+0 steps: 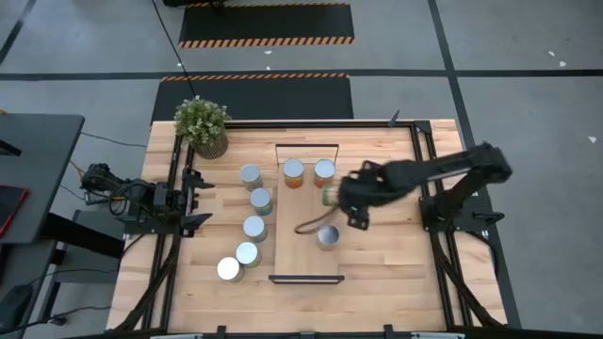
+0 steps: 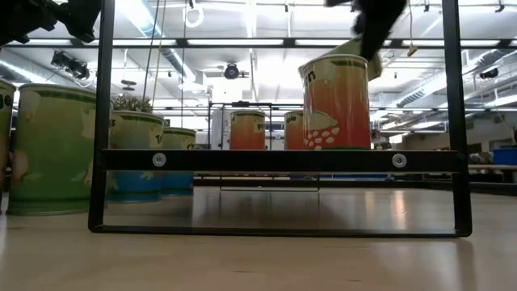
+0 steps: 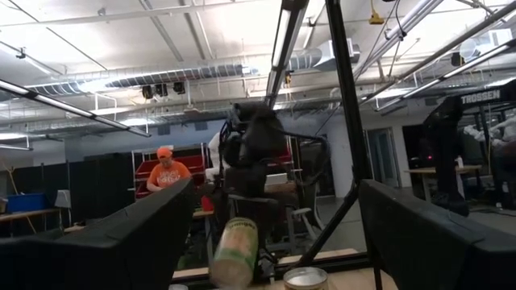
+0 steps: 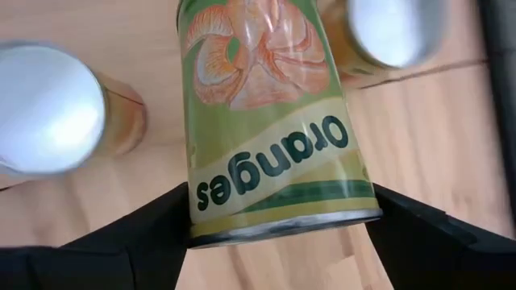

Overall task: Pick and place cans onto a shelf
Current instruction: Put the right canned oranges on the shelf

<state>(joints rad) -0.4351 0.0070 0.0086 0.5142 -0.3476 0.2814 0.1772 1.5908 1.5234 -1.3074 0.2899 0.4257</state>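
My right gripper (image 1: pixel 337 198) hangs over the middle of the shelf (image 1: pixel 306 259), shut on a green can (image 4: pixel 266 121) labelled "Oranges". The shelf is a light-wood board with black bars at its ends. Two cans (image 1: pixel 293 172) (image 1: pixel 324 171) stand on their bases at its far end, and a third can (image 1: pixel 327 235) stands nearer the near end. Several more cans (image 1: pixel 253 227) stand in a row on the table left of the shelf. My left gripper (image 1: pixel 201 193) waits open at the table's left edge, with nothing between its fingers. My right gripper pinches the green can's curved side close to one rim (image 4: pixel 282 221), one finger (image 4: pixel 145 234) on each side. The fingers come from above, slanting down. The can hangs below them, tilted, lifted clear above the shelf.
A potted green plant (image 1: pixel 203 122) stands at the table's far left corner. Black frame rails (image 1: pixel 424 169) run along both sides of the table. Bare board lies between the three cans on the shelf. A person in an orange shirt (image 3: pixel 168 173) stands far off in the room.
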